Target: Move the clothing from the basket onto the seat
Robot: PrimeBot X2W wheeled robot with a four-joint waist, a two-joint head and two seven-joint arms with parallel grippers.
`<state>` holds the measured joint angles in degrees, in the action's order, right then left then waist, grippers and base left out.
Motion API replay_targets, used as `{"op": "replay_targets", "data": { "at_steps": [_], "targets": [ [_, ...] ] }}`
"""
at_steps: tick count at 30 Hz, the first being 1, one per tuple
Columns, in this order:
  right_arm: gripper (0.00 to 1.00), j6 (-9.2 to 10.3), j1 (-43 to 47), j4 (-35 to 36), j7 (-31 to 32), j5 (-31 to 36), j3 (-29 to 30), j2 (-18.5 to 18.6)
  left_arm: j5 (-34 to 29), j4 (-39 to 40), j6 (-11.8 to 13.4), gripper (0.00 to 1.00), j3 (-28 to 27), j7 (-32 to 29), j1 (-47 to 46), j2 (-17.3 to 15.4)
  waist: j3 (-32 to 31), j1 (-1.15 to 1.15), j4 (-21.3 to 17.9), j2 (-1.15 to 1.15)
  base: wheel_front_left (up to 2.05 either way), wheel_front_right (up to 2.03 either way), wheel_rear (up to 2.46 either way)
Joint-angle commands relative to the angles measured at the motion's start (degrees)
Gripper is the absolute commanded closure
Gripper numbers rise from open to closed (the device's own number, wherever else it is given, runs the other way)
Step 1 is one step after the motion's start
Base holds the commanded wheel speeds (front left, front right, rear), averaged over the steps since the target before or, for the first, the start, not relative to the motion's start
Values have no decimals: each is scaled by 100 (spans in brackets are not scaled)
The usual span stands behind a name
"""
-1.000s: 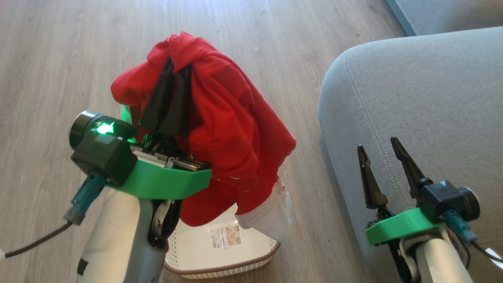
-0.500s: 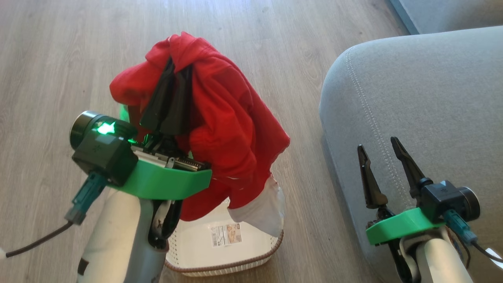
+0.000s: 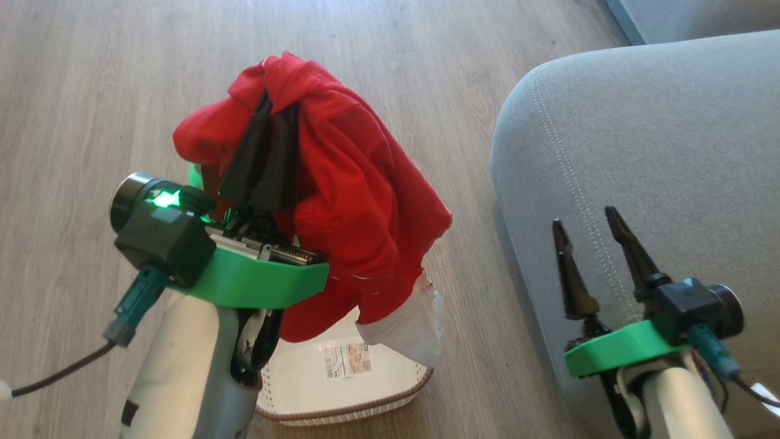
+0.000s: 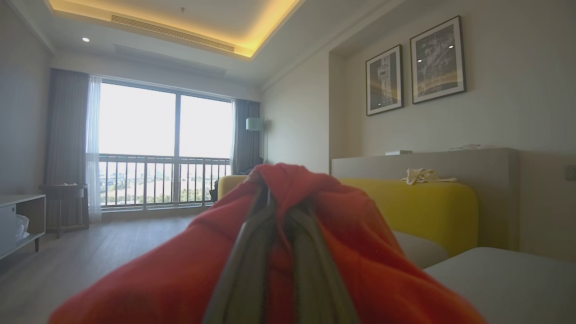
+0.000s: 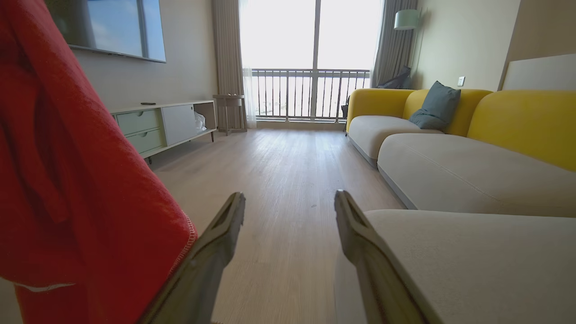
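The red clothing (image 3: 359, 201) hangs bunched from my left gripper (image 3: 277, 103), which is shut on its top fold and holds it above the basket (image 3: 390, 399). A white part of the garment (image 3: 408, 326) dangles over the basket's right rim. The cream basket sits on the floor with its label sticker (image 3: 346, 360) showing inside. In the left wrist view the clothing (image 4: 342, 252) drapes over both fingers. The grey seat (image 3: 658, 140) lies to the right. My right gripper (image 3: 585, 214) stands open over the seat near its left edge, holding nothing; in its wrist view the clothing (image 5: 67, 180) hangs at the left.
Wooden floor (image 3: 91, 91) spreads around the basket and between it and the seat. Yellow sofa backs (image 5: 522, 121) with a grey-blue cushion (image 5: 434, 105) run along the right; a low TV cabinet (image 5: 162, 123) stands at the left wall, a balcony window (image 5: 310, 58) far ahead.
The hanging garment has drawn in and lifted slightly, its lower hem pulling left off the basket's right side. The head view has shifted a little. The right gripper stays open.
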<state>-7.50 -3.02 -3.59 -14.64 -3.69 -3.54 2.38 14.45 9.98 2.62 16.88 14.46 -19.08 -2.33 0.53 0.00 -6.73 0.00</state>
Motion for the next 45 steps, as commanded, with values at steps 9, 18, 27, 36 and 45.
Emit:
{"op": "replay_targets", "data": {
  "at_steps": [9,18,27,36,45],
  "targets": [
    [0,1,-615,461,-36,-375,-1704,669,-64,145,-45,100,-158,53,-358,-54,16,0,-22,0,0,0,0],
    [0,1,-1319,380,-36,-1177,-3008,1398,-59,133,-53,100,-43,54,-393,-54,58,0,53,0,0,0,0],
    [0,1,-1883,65,-36,-1422,-3586,1547,-21,170,-46,100,345,54,-514,-54,110,0,310,0,0,0,0],
    [0,1,-2109,-426,-36,-1169,-3810,1367,-7,167,-36,100,616,54,-534,-54,124,0,459,0,0,0,0],
    [0,1,-2012,-709,-36,-644,-3157,967,12,158,-34,100,640,54,-509,-54,115,0,488,0,0,0,0]
  ]
}}
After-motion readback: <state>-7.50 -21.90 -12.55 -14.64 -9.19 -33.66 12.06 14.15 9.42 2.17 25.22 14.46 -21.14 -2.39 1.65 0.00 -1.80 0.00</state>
